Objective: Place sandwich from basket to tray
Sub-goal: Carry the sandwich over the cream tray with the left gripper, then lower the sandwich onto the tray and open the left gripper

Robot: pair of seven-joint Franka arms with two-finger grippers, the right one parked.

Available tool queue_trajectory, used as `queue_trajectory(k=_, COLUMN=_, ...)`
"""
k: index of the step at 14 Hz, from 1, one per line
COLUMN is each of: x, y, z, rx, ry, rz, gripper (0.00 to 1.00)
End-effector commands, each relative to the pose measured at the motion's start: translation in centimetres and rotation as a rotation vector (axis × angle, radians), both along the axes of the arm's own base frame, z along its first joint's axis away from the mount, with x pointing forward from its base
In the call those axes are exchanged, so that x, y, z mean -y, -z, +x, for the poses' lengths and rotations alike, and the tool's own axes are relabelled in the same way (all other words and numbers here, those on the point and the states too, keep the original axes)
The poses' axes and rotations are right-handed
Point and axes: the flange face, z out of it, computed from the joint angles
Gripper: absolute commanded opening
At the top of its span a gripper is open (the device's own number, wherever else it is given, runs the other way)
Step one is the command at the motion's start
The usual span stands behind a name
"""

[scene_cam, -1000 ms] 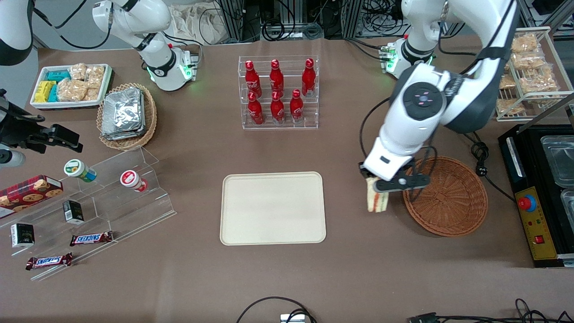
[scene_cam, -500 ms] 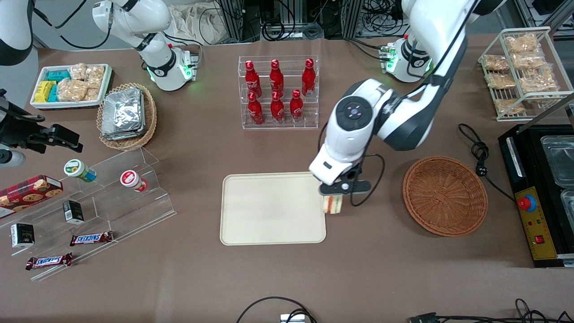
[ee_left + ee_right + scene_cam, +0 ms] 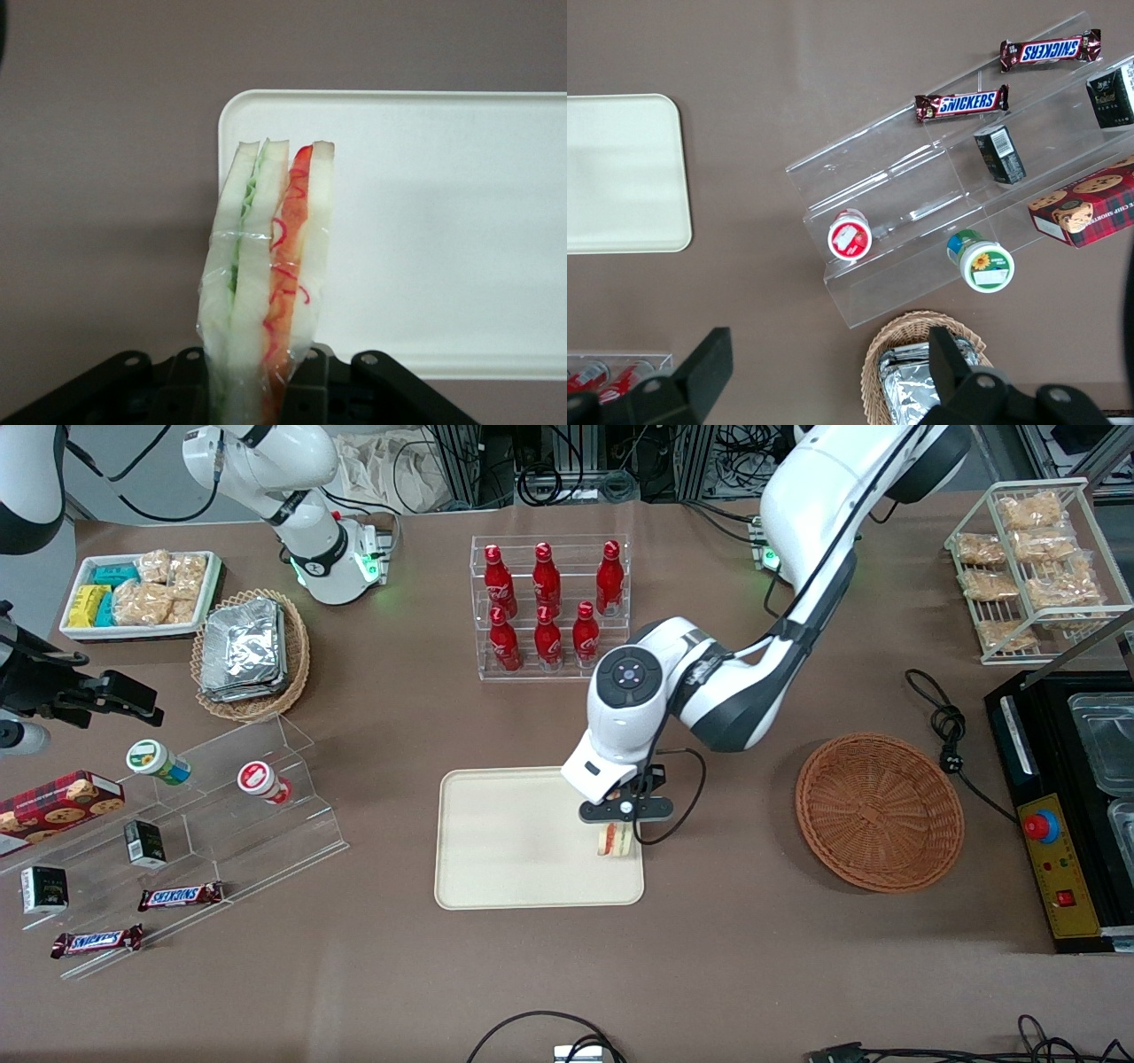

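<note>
Carrying the sandwich [image 3: 617,840] well above the tray [image 3: 496,841], I have the gripper [image 3: 618,825] pinching it, pads pressed on the two bread faces at one end while the rest juts out free. In the front view they sit just right of centre, above the tray's right edge; the basket [image 3: 879,811] stands empty, well apart at mid right. I judge the wedge light and soft: the bread would crush under a hard squeeze and the clear wrap looks slick, so the flat faces are the place to hold it, with modest force, never across the filling edge. In the wrist view its green and red layers run lengthwise, with the tray's corner showing past its tip. Compared with a second ago, the sandwich has gone from beside the basket's rim to over the tray, hanging lower.
</note>
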Motion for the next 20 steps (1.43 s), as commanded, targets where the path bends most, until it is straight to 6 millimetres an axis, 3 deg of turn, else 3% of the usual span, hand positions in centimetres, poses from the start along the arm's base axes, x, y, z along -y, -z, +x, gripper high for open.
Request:
queue_trajectory(k=1, x=2.2, y=2.6, z=-0.2, rx=0.020, ry=-0.012, rz=-0.003, gripper=0.17)
queue_trajectory(k=5, x=2.7, y=6.4, z=0.6, rx=0.022, ry=-0.026, rz=-0.006, gripper=0.17)
queue_trajectory(k=8, x=3.5, y=8.3, z=-0.3, rx=0.005, ry=-0.004, rz=0.010, gripper=0.17)
queue_trajectory(k=17, x=3.6, y=11.8, z=-0.7, rx=-0.001, ry=0.018, rz=0.039, gripper=0.23)
queue_trajectory(k=18, x=3.5, y=11.9, z=-0.7, rx=-0.002, ry=0.018, rz=0.040, gripper=0.26)
queue_trajectory(k=19, x=3.6, y=11.9, z=-0.7, rx=-0.001, ry=0.019, rz=0.039, gripper=0.36)
queue_trajectory(k=20, x=3.6, y=12.0, z=-0.8, rx=0.000, ry=0.021, rz=0.037, gripper=0.58)
